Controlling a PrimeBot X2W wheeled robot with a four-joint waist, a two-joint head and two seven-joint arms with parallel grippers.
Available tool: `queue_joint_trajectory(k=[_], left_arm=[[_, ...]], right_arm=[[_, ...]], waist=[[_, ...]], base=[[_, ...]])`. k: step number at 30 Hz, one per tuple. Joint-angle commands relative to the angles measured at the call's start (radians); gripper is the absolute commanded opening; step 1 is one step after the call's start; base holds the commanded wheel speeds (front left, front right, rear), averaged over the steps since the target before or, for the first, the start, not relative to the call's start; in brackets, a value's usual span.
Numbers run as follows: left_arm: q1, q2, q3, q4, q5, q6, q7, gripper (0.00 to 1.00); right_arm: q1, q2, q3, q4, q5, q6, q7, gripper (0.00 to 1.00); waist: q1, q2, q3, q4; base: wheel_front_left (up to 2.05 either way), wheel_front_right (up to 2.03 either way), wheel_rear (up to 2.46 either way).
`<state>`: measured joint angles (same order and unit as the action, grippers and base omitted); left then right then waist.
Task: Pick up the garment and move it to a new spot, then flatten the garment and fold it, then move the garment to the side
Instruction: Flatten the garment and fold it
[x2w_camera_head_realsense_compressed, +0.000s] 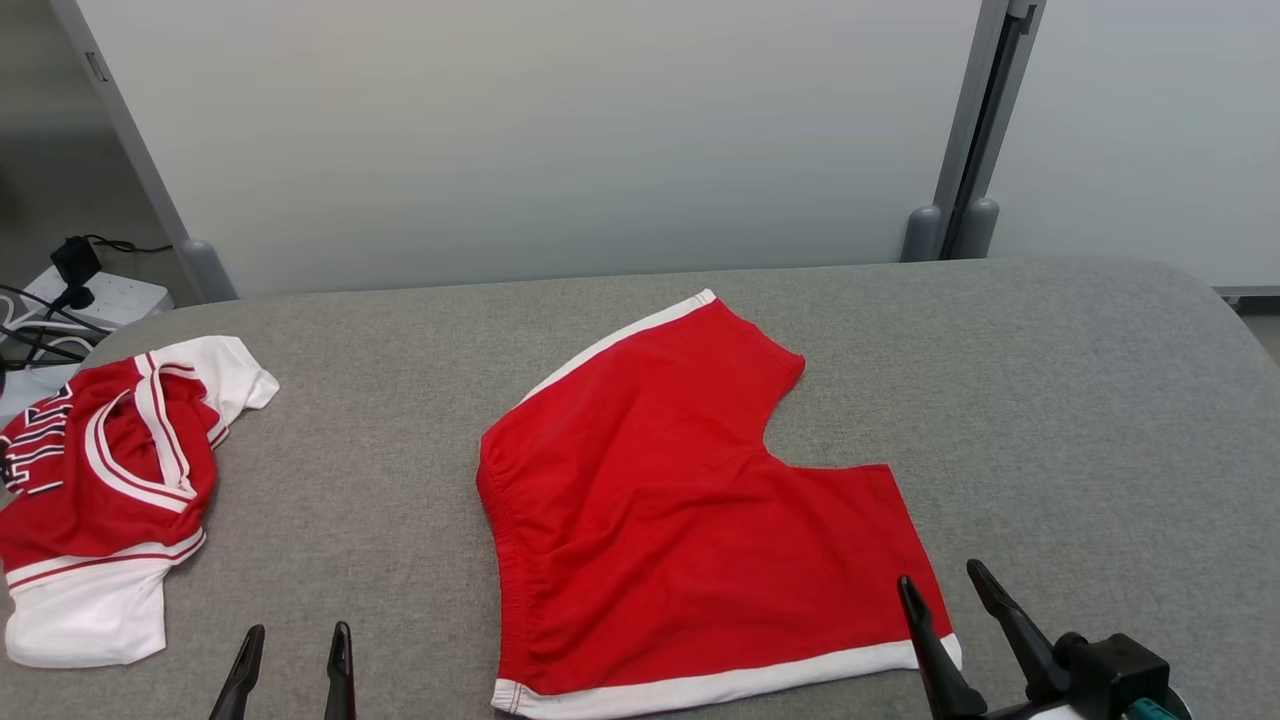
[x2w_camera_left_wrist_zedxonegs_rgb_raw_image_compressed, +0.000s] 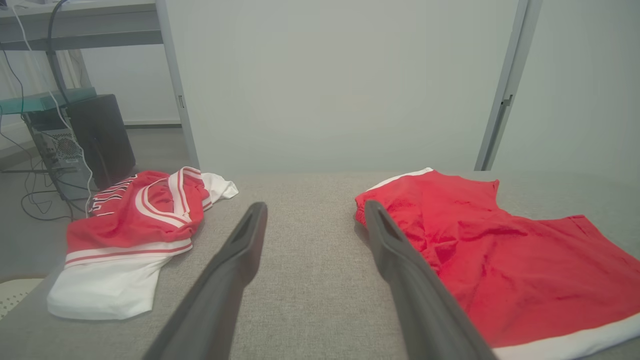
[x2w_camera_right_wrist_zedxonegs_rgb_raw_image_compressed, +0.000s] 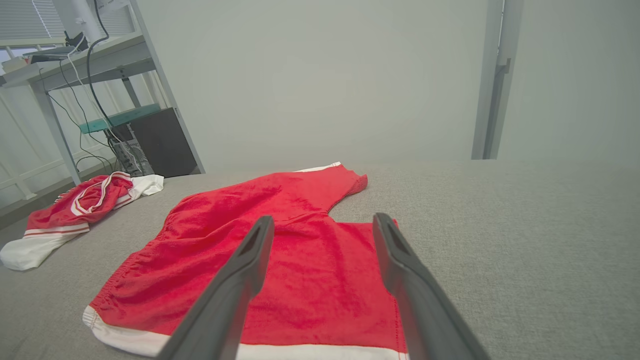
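Centrally on a grey fabric-covered table (x2w_camera_head_realsense_compressed: 1050, 400), a pair of red shorts (x2w_camera_head_realsense_compressed: 680, 520) is laid out flat. Its gathered waistband is turned toward the left of the frame and runs up and down. The two legs are pointed toward the right and upper right, with a notch between them. The waist-to-leg line is thus set roughly left to right, tilted upward at the right. White trim is seen along the upper-left edge and along the bottom edge.

A second garment, a crumpled red and white jersey (x2w_camera_head_realsense_compressed: 110, 480), is found at the far left of the frame, well apart from the shorts.

At lower left the left gripper (x2w_camera_head_realsense_compressed: 298, 630) is shown with its fingers apart and nothing between them, above bare table. At lower right the right gripper (x2w_camera_head_realsense_compressed: 938, 572) is likewise spread, with nothing gripped. One fingertip is seen over the lower-right corner of the shorts (whether contact is made cannot be told).
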<state>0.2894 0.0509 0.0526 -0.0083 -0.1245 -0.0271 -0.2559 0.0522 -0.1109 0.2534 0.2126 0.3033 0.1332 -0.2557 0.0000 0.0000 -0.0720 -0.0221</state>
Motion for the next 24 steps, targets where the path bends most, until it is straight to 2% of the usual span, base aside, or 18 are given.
queue_joint_trajectory(k=[1,24], left_arm=[[-0.035,0.000,0.035,-0.020,-0.003,-0.008,-0.006,1.00],[-0.035,-0.001,0.038,0.002,0.017,-0.042,-0.006,1.00]], right_arm=[[-0.024,-0.004,0.011,-0.016,-0.009,-0.002,-0.006,1.00],[-0.026,0.004,0.008,-0.011,-0.018,-0.002,-0.006,1.00]], waist=[[0.0000,0.0000,0.001,0.001],[0.0000,0.0000,0.015,0.005]], base=[[0.00,0.00,0.00],[0.00,0.00,0.00]])
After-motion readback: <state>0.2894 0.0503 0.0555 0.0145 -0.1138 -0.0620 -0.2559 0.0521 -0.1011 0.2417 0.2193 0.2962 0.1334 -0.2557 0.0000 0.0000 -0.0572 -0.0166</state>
